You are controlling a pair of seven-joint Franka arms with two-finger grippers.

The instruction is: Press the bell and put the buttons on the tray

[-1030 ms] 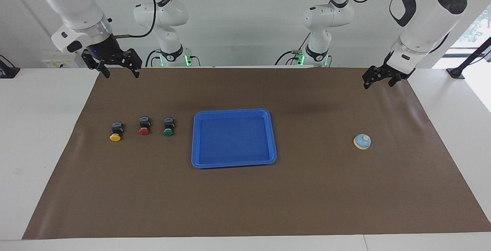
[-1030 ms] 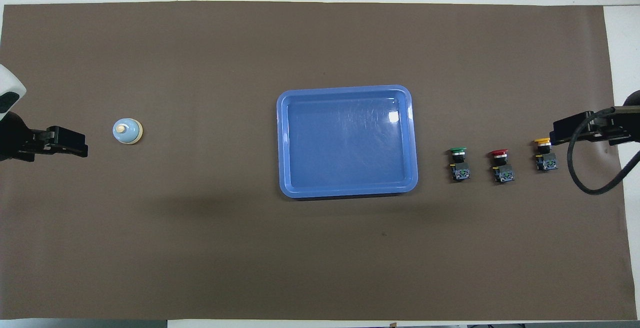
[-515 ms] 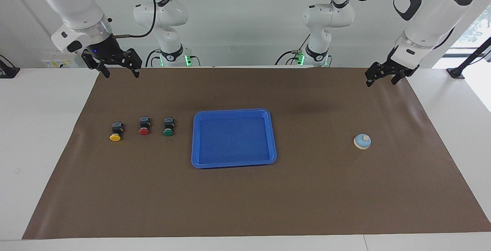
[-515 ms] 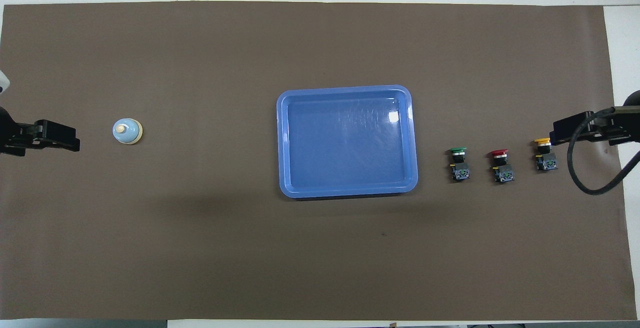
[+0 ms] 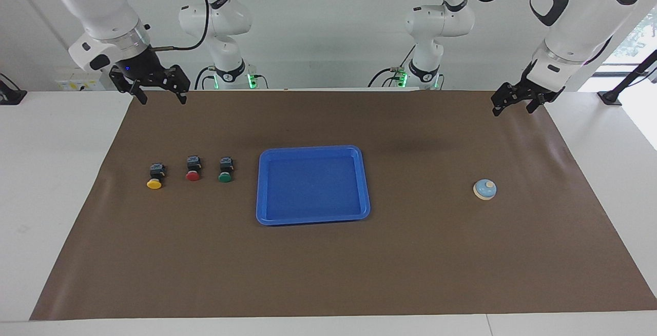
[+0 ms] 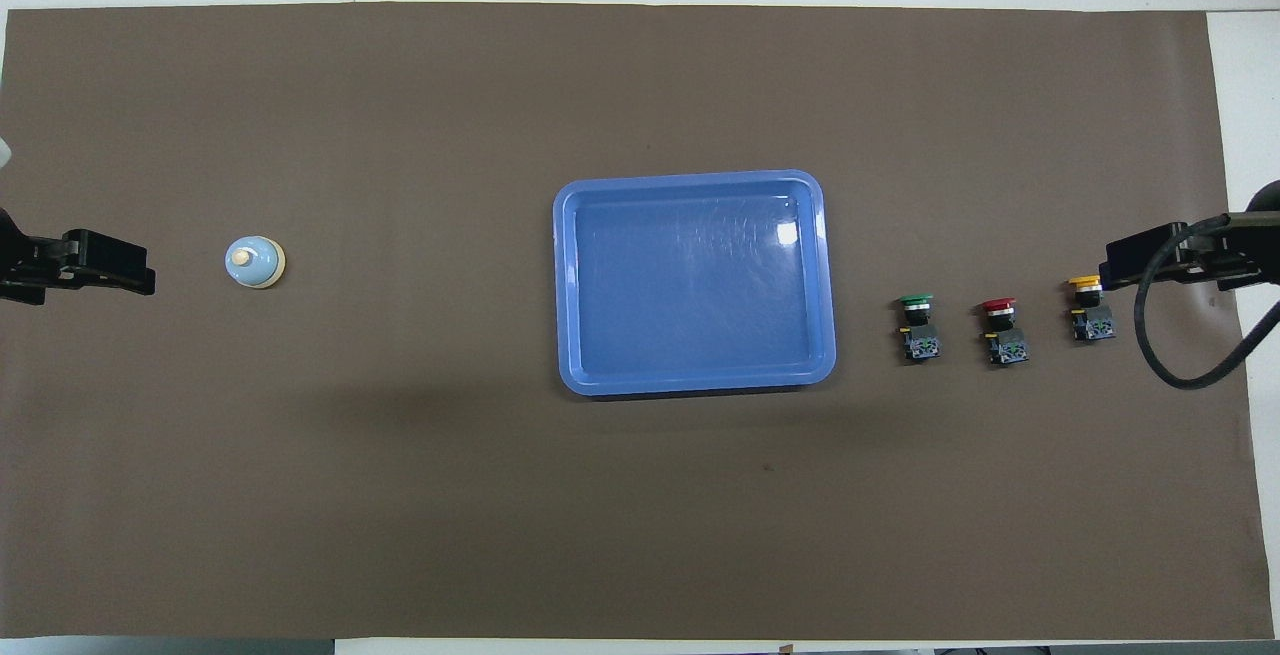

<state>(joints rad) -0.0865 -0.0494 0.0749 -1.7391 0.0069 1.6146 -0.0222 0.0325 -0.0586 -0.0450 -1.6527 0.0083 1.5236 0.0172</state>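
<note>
The blue tray (image 5: pixel 312 184) (image 6: pixel 694 280) lies empty in the middle of the mat. Toward the right arm's end, the buttons stand in a row: green (image 5: pixel 225 170) (image 6: pixel 918 325) beside the tray, then red (image 5: pixel 193 169) (image 6: pixel 1003 330), then yellow (image 5: pixel 154 175) (image 6: pixel 1089 310). The light blue bell (image 5: pixel 484 190) (image 6: pixel 255 262) sits alone toward the left arm's end. My right gripper (image 5: pixel 162 99) (image 6: pixel 1125 265) hangs open and empty above the mat, raised over the yellow button's end of the row. Over the mat's edge at the bell's end, my left gripper (image 5: pixel 512 109) (image 6: pixel 135 275) is open and holds nothing.
A brown mat (image 5: pixel 328 274) covers most of the white table (image 5: pixel 51 182). A black cable (image 6: pixel 1165 355) loops down from the right wrist beside the yellow button. Nothing else lies on the mat.
My left gripper has drawn back a little toward its own end of the table, away from the bell. The right arm, the bell, tray and buttons have not moved.
</note>
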